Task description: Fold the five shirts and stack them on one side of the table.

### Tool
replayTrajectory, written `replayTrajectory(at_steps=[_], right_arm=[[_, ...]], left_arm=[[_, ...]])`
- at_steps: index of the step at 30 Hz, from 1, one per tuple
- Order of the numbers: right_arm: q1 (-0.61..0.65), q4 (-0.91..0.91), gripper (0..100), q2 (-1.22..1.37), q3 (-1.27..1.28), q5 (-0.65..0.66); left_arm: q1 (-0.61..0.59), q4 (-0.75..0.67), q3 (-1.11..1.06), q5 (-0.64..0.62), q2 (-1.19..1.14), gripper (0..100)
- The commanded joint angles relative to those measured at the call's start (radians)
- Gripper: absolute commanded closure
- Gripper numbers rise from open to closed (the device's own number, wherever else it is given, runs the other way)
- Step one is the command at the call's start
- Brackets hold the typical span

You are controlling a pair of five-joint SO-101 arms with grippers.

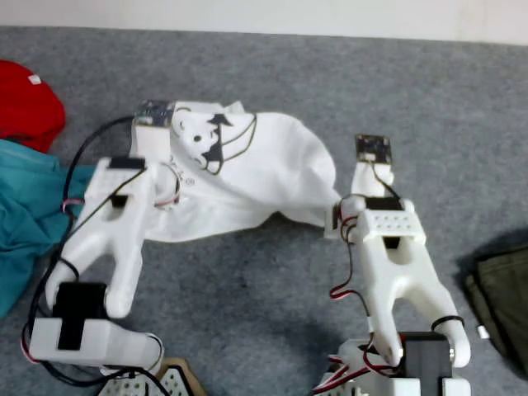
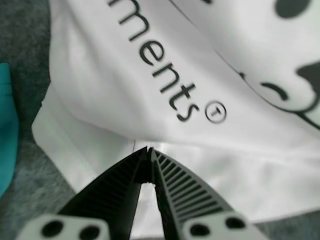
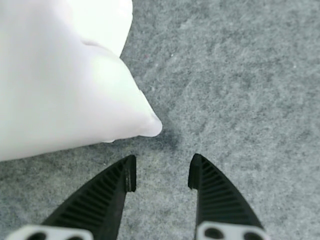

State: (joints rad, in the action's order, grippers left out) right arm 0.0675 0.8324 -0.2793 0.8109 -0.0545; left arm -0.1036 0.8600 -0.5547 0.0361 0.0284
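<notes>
**A:** ok so where's the white shirt (image 1: 247, 177) at?

**B:** middle of the table (image 1: 272, 280), a bit toward the far side. It's all rumpled, print facing up, not folded.

**A:** and the claws?

**B:** left claw (image 2: 150, 152) has its 2 tips pressed together right on the left part of the white shirt, by a hem. Can't tell if any cloth is actually caught between them tbh. Right claw (image 3: 161, 172) is spread apart over bare grey table, just beside the white shirt's pointy right corner, not touching it.

**A:** arms?

**B:** left arm (image 1: 115, 223) comes in from the near left and lies over the white shirt's left edge. Right arm (image 1: 396, 247) comes from the near right and ends at that right corner.

**A:** any other shirts?

**B:** 3 more that I can see. Red shirt (image 1: 25, 103) is bunched at the far left edge, and the teal shirt (image 1: 25, 223) is right against it on the near side. There's also a dark shirt (image 1: 503, 297) at the right edge, well apart from the rest.
</notes>
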Motion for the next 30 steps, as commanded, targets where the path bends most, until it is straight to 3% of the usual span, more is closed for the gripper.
replayTrajectory(at_steps=[1,9,16,30], right_arm=[[0.001,-0.008,82.1,-0.038,-0.002,0.014],[0.001,-0.008,82.1,-0.038,-0.002,0.014],[0.001,-0.008,82.1,-0.038,-0.002,0.014],[0.001,-0.008,82.1,-0.038,-0.002,0.014]], left_arm=[[-0.001,-0.195,-0.116,-0.038,0.096,98],[-0.013,-0.187,-0.114,-0.040,0.096,96],[-0.047,-0.184,-0.133,-0.041,0.096,72],[-0.073,-0.219,-0.101,-0.038,-0.005,72]])
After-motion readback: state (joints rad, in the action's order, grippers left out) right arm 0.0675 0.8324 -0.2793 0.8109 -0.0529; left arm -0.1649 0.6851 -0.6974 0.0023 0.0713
